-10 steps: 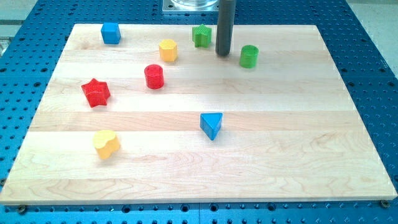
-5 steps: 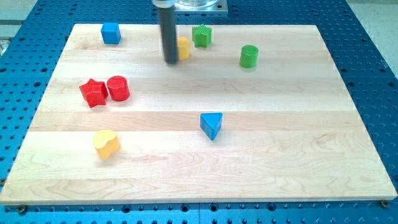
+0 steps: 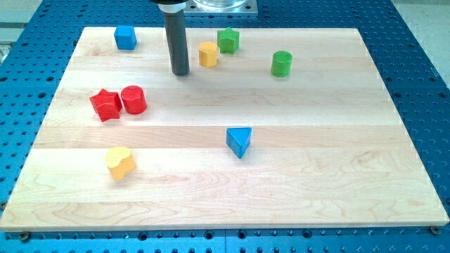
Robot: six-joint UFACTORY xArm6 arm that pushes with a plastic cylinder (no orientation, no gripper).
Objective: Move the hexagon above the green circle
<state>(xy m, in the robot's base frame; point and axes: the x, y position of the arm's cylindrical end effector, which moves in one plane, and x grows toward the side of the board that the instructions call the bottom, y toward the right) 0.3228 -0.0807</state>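
Note:
The yellow hexagon lies near the view's top, just left of the green star-like block. The green circle stands further to the view's right. My tip rests on the board left of and slightly below the yellow hexagon, a short gap apart from it.
A blue cube is at the view's top left. A red star and a red cylinder touch at the left. A yellow heart is at bottom left. A blue triangle lies near the middle.
My tip moved from beside the green circle leftward past the yellow hexagon. The hexagon shifted right and up toward the green star. The red cylinder slid down-left against the red star.

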